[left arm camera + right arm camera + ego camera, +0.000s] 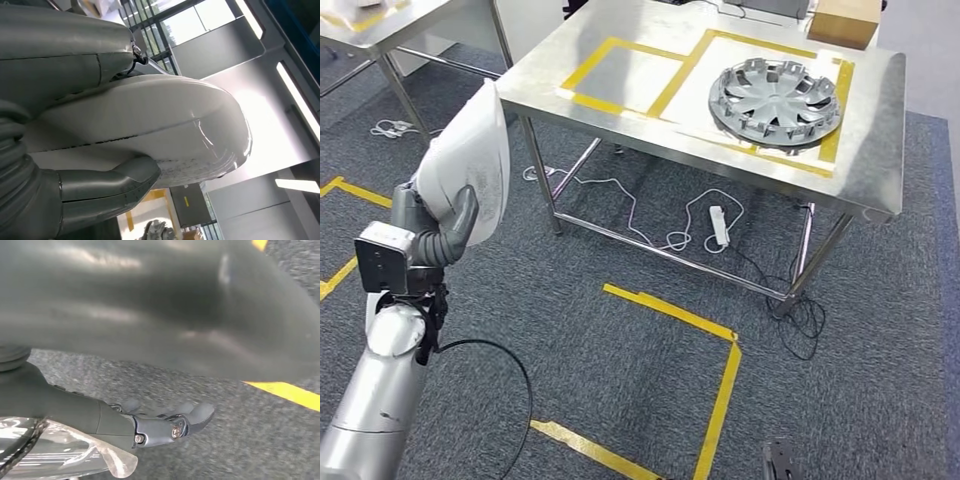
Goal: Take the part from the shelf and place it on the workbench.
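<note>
Head view, left hand (444, 235) gripping smooth white curved part (471, 165)

The head view looks forward and down from high up at the steel table (848, 150), which stands well ahead over grey carpet. The left wrist view sits right behind the left hand (68, 125), tilted up toward ceiling lights, sharing with the head view the white part (475, 160) it holds. The right wrist view hangs close over carpet beside the right hand (158, 422)

Part (475, 160) — white, smooth, domed shell, gripped in the left hand (433, 235), thumb across its lower face; held raised, short of the steel workbench (871, 150) — well apart.
</note>
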Controlling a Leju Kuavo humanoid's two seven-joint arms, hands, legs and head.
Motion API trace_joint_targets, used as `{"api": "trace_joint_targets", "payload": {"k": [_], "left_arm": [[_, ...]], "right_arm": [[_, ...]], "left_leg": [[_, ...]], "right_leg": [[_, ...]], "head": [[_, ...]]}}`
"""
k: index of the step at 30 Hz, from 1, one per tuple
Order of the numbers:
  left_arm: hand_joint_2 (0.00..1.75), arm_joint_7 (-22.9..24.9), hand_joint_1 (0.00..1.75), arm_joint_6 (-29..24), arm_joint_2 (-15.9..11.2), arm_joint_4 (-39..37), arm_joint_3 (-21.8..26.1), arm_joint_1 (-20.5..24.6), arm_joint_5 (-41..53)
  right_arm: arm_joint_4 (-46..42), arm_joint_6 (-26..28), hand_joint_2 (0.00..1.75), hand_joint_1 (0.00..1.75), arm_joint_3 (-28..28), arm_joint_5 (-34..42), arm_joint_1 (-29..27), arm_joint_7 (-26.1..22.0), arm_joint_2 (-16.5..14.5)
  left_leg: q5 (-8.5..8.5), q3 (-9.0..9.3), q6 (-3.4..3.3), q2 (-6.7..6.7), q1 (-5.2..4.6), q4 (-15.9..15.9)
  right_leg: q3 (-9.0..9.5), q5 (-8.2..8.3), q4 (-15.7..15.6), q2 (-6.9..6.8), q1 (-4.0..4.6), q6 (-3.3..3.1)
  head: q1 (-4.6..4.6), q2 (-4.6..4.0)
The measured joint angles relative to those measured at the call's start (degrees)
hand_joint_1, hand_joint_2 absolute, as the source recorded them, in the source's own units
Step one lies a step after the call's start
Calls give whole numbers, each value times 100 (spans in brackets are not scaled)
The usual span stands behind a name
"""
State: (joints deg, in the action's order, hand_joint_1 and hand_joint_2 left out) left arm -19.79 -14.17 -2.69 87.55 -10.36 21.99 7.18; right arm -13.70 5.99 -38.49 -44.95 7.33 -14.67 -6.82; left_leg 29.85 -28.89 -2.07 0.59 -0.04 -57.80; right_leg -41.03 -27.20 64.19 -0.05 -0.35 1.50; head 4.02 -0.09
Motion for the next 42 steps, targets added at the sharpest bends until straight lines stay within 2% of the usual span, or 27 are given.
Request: {"api": "trace_joint_targets", "payload": {"k": [2,3,4,6,8,10,11,12,13,15,17,20,22,23,25,26,27,28,30,31,33,35,37,38,40,41,42], "left_arm": [[175,-2,175,11,4,1,-1,-7,-8],[175,-3,175,16,5,2,-3,-12,-13],[175,-5,175,20,6,5,-4,-15,-16],[175,-10,175,20,4,11,-7,-10,-16],[175,-15,175,20,4,15,-11,-8,-16],[175,-16,175,20,1,14,-15,-22,-16],[175,-16,175,20,-1,14,-16,-31,-16],[175,-15,175,20,-2,14,-16,-35,-16],[175,-15,175,20,-1,15,-17,-35,-17],[175,-16,175,20,0,15,-17,-32,-18],[175,-16,175,20,1,15,-19,-25,-18],[175,-15,175,20,-1,16,-23,-29,-19],[175,-16,175,19,-1,17,-22,-19,-19],[175,-17,175,18,2,17,-22,-14,-20],[175,-19,175,18,10,18,-22,-15,-24],[175,-20,175,18,12,18,-22,-23,-28],[175,-21,175,18,13,18,-22,-29,-32],[175,-24,175,17,14,18,-22,-33,-35],[175,-35,175,15,15,18,-22,-34,-37],[175,-43,175,14,15,18,-22,-31,-41],[175,-55,175,8,15,18,-22,-32,-49],[175,-63,175,1,15,21,-23,-41,-53],[175,-73,175,-2,15,31,-23,-35,-55],[175,-77,175,-1,15,37,-22,-28,-57],[175,-81,175,15,12,40,-22,-32,-64],[175,-81,175,25,9,40,-22,-47,-67],[175,-80,175,36,6,40,-22,-60,-71]], "right_arm": [[0,1,0,0,0,1,-10,4,0],[0,2,0,0,0,2,-13,7,0],[0,3,0,0,0,2,-9,9,0],[0,4,0,0,0,2,3,8,-1],[0,4,0,0,0,3,23,5,0],[0,4,0,0,0,4,38,3,1],[0,4,0,0,0,4,39,4,1],[0,3,0,0,0,4,36,5,1],[0,2,0,0,0,4,31,7,-1],[0,0,0,0,0,3,30,9,-3],[-1,1,0,0,0,3,44,7,-4],[-2,2,0,0,0,4,51,8,-4],[-2,4,0,0,0,4,52,9,-3],[-2,5,0,0,0,4,55,9,-3],[-2,4,0,0,1,4,54,9,-4],[-2,3,0,0,2,4,47,9,-4],[-2,3,0,0,2,4,40,9,-4],[-2,3,0,0,2,4,36,9,-4],[-2,4,0,0,2,4,44,9,-3],[-2,5,0,0,2,4,54,9,1],[-2,6,0,0,4,4,64,9,8],[-2,7,0,0,7,4,57,10,9],[-3,7,0,0,16,4,54,10,4],[-3,7,0,0,20,4,59,9,2],[-4,5,0,0,25,4,65,9,2],[-4,4,0,0,26,4,63,9,2],[-4,3,0,0,27,4,58,9,2]], "left_leg": [[123,100,63,12,-10,-10],[158,124,98,19,-12,-23],[171,129,131,25,-10,-31],[117,24,185,16,-4,-279],[174,-359,245,1,11,-917],[504,-817,293,-5,35,-1563],[645,-971,307,-7,46,-1710],[655,-1046,316,-9,53,-1695],[496,-1032,320,-11,58,-1502],[-109,-826,310,-21,60,-764],[-409,-672,256,-34,40,-198],[-459,-661,138,-31,29,-95],[-487,-639,69,-35,48,-59],[-492,-629,41,-39,58,-42],[-481,-627,11,-40,49,-43],[-475,-627,4,-39,42,-45],[-470,-624,-1,-36,35,-46],[-465,-619,-2,-31,29,-47],[-450,-597,10,-21,20,-48],[-438,-594,27,-17,6,-55],[-430,-597,78,-16,3,-61],[-435,-592,139,-14,10,-48],[-335,-622,201,-17,12,-162],[-202,-705,232,-19,18,-374],[157,-1025,285,-22,49,-1096],[287,-1190,306,-23,63,-1448],[321,-1289,321,-24,72,-1650]], "right_leg": [[126,425,-484,5,27,-68],[153,486,-559,4,41,-100],[197,456,-559,4,45,-124],[265,441,-594,1,21,-170],[350,394,-630,1,-9,-222],[420,322,-635,9,-14,-253],[459,283,-634,16,-14,-251],[505,243,-632,22,-14,-241],[557,204,-630,26,-16,-226],[658,134,-625,30,-18,-187],[678,95,-614,34,-6,-138],[642,66,-615,28,4,-50],[561,-74,-442,23,0,7],[435,-225,-179,21,-5,28],[74,-571,586,19,-12,55],[-87,-669,898,19,-15,59],[-165,-662,1022,19,-16,57],[-130,-546,917,19,-15,45],[221,-149,164,20,-6,-8],[433,-14,-230,20,3,-41],[661,59,-627,24,30,-83],[695,58,-664,28,38,-108],[733,83,-712,22,8,-159],[755,92,-735,16,-12,-187],[773,84,-740,10,-21,-219],[777,79,-739,10,-20,-225],[780,75,-737,12,-20,-225]], "head": [[-1,1],[-1,1],[-2,2],[-9,1],[-18,0],[-18,1],[-20,1],[-19,1],[-20,0],[-18,0],[-21,1],[-26,1],[-14,1],[-6,1],[7,1],[5,0],[6,0],[7,0],[8,0],[5,0],[1,0],[2,0],[-19,0],[-34,0],[-60,0],[-59,1],[-60,1]]}}
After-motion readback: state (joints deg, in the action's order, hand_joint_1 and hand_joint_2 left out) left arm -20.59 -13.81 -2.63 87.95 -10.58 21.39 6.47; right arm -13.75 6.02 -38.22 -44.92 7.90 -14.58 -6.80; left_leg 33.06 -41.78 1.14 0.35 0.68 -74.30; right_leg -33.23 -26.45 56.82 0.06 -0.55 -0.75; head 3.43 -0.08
